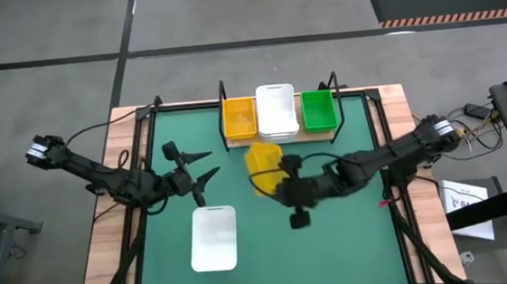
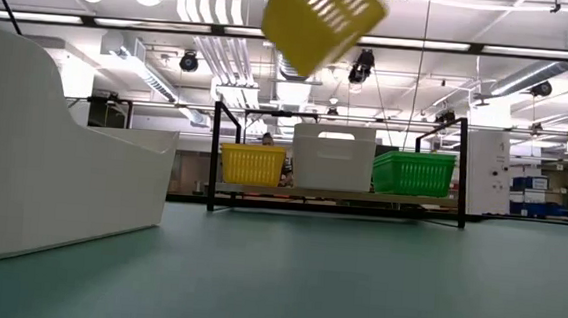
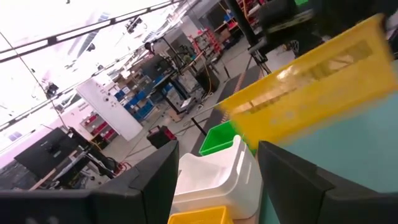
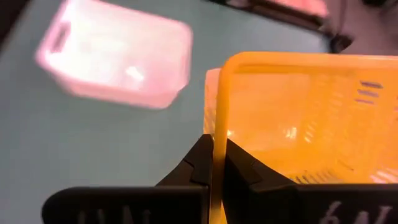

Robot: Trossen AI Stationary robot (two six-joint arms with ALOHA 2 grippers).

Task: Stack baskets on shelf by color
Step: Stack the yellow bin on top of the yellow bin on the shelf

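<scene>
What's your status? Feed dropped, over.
Right claw shut on yellow plastic mesh basket, airborne. Left claw open, empty. White plastic basket on mat. Wooden shelf path unobstructed.

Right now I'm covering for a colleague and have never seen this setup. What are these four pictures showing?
Two robot arms work at a green table mat. One picture looks straight down, one looks level across the table, and one comes from a camera on each wrist. At the far edge stands the shelf, carrying a yellow basket, a white stack and a green basket. The right gripper is shut on the rim of a lifted yellow basket, in the air. The left gripper is open and empty, near a white basket lying on the mat.
</scene>
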